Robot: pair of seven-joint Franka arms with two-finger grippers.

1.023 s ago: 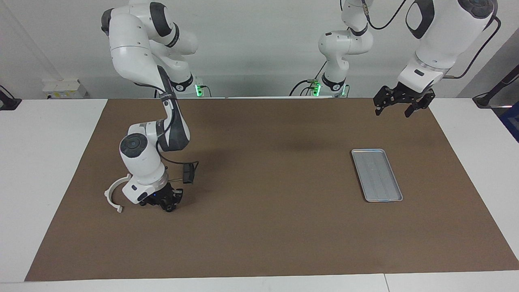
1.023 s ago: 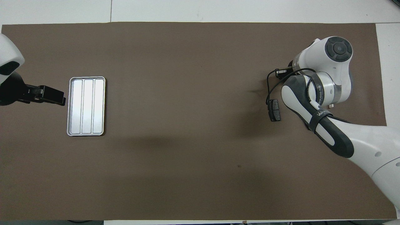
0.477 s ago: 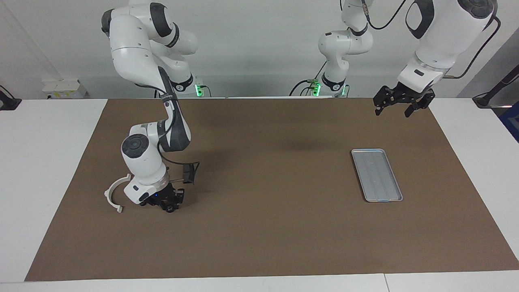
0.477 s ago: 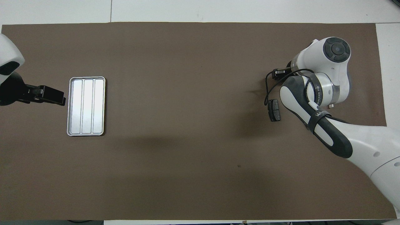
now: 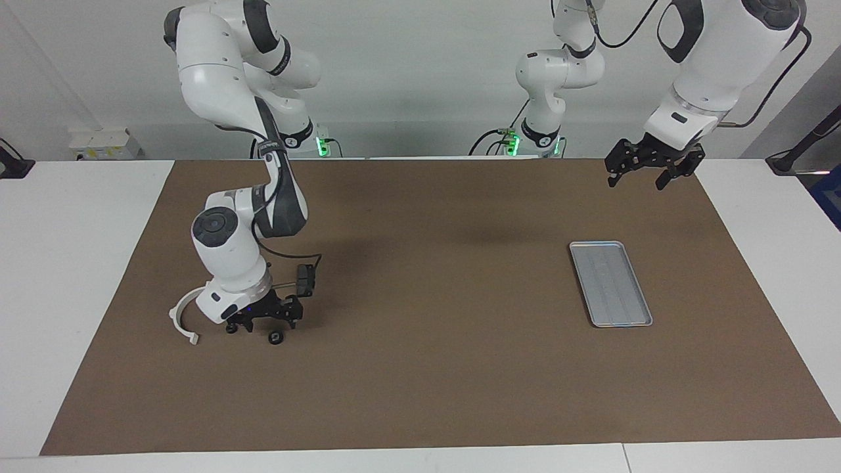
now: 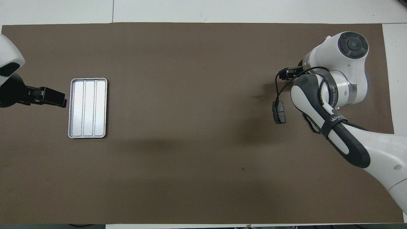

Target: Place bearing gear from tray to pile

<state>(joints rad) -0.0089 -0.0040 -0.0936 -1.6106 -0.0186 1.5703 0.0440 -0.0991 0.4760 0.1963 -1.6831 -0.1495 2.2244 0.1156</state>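
The bearing gear [image 5: 276, 338], a small dark round part, lies on the brown mat at the right arm's end, among the pile: a white curved arc [image 5: 180, 316] and a dark grey pad-shaped piece [image 5: 304, 279] [image 6: 279, 112]. My right gripper [image 5: 261, 320] hovers open just above the gear, not touching it. In the overhead view the right arm's wrist hides the gear. The silver ridged tray [image 5: 611, 284] [image 6: 88, 108] lies empty toward the left arm's end. My left gripper [image 5: 646, 165] [image 6: 54, 97] waits open, raised beside the tray.
A brown mat [image 5: 433, 368] covers most of the white table. A black cable [image 6: 275, 89] loops from the right wrist over the pad-shaped piece. The right arm's elbow and forearm [image 6: 346, 143] lean over the pile area.
My right gripper has gone from partly closed to open and risen a little, leaving the bearing gear on the mat beside the pile. The left arm has not moved.
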